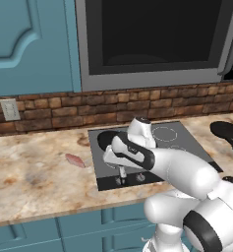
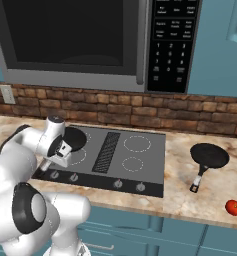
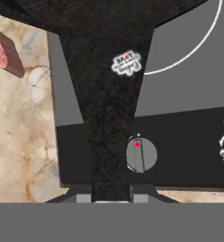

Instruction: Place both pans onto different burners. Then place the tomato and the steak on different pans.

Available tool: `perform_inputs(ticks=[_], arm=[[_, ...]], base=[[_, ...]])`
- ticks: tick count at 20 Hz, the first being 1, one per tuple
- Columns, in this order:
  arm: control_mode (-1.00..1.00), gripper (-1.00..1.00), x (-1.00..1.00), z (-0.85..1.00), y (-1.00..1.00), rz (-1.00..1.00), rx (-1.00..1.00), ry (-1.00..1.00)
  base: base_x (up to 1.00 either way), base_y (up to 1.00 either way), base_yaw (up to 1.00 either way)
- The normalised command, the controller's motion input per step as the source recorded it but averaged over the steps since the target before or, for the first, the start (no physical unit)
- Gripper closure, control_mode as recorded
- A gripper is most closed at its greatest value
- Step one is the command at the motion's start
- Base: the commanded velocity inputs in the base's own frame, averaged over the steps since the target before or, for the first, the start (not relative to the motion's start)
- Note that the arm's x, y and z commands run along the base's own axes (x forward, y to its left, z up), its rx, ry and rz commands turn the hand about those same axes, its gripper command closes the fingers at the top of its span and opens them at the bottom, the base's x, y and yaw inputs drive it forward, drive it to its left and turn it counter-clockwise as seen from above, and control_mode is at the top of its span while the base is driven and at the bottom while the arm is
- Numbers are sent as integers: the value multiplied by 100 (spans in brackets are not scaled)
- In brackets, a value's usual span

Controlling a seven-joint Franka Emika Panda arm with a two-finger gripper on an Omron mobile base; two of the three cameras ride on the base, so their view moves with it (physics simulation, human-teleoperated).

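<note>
Gripper (image 3: 111,198) clamps pan (image 2: 72,138) handle over cooktop (image 2: 150,170) edge.

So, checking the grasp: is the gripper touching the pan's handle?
Touching. In the hand view, the gripper is shut on the handle of the pan, fingertips against both sides.

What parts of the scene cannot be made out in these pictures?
- Held pan: the left base view hides most of it behind the arm; the hand view's top edge cuts off its bowl.
- Steak: cut by the hand view's left edge.
- Second pan: its handle tip meets the left base view's right edge.
</note>
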Motion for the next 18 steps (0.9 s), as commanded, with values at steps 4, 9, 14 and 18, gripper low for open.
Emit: perform_inputs(ticks=[4, 9, 14, 18], arm=[[-100, 100, 15, -7, -12, -2, 0, 13], [-100, 100, 24, -5, -7, -2, 0, 10], [-100, 100, 24, -18, 0, -1, 0, 6], [-100, 100, 24, -32, 0, 0, -1, 3]], base=[[0, 0, 0], [0, 0, 0], [0, 0, 0], [0, 0, 0]])
